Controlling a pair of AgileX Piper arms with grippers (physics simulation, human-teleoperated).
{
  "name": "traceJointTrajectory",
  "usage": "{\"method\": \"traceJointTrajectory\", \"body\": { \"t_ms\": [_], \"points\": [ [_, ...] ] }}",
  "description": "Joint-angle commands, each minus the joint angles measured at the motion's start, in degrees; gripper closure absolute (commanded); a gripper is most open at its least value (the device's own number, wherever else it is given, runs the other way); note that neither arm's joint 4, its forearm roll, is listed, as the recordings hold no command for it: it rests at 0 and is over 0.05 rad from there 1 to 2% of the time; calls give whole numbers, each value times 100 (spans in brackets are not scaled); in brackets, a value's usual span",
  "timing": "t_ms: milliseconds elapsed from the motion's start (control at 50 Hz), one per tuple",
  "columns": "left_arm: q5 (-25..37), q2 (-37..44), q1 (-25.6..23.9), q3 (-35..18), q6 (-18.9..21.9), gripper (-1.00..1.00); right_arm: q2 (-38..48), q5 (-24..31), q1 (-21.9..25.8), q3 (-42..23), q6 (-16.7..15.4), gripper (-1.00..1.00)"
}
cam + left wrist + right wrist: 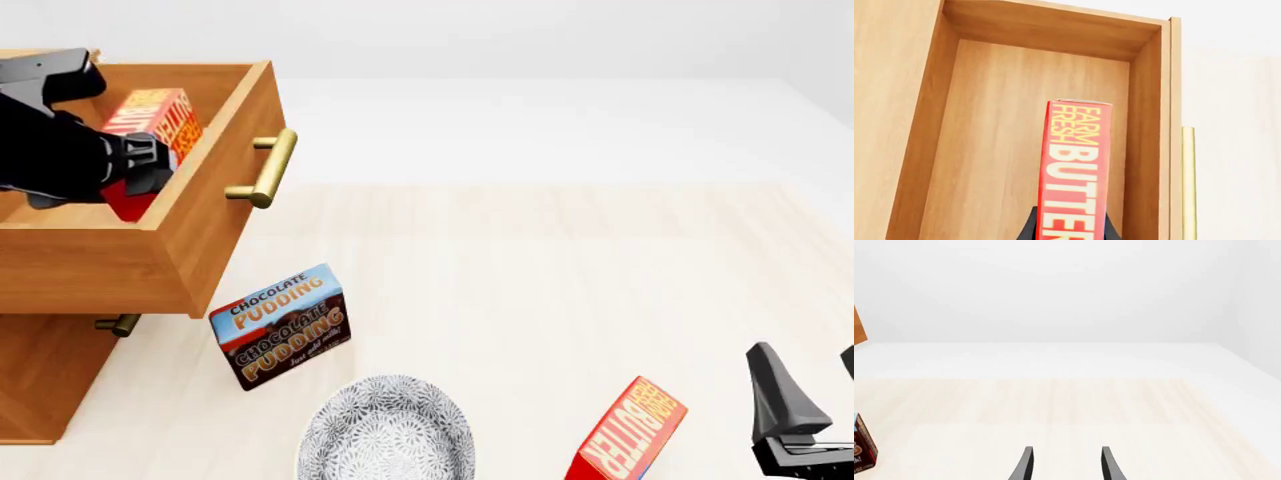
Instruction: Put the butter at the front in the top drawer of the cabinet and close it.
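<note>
Left gripper (1069, 231) pinches the butter (150, 128), held inside the open top drawer (200, 215), above its floor. Lower it flat, release clear of the walls; right gripper (1065, 464) spread, idle, far from drawer

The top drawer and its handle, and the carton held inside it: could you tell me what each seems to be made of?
The top drawer: honey-brown wood, matte, visible grain. Its handle: brass-like metal, yellow sheen. The butter: likely printed cardboard, flat glossy red and yellow faces, held by the left gripper.
</note>
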Motion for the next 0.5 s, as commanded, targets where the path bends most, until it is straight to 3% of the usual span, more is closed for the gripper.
{"method": "traceJointTrajectory", "body": {
  "t_ms": [20,360,380,500],
  "points": [
    [16,-126,-14,5,98,100,-64,51,1,9,2,-100],
    [0,-202,-49,97,13,100,-62,50,0,9,3,-100],
    [9,-180,-89,90,-28,-100,-62,50,0,9,3,-100],
    [15,-166,-94,84,-17,-100,-66,52,1,9,2,-100]
  ]
}}
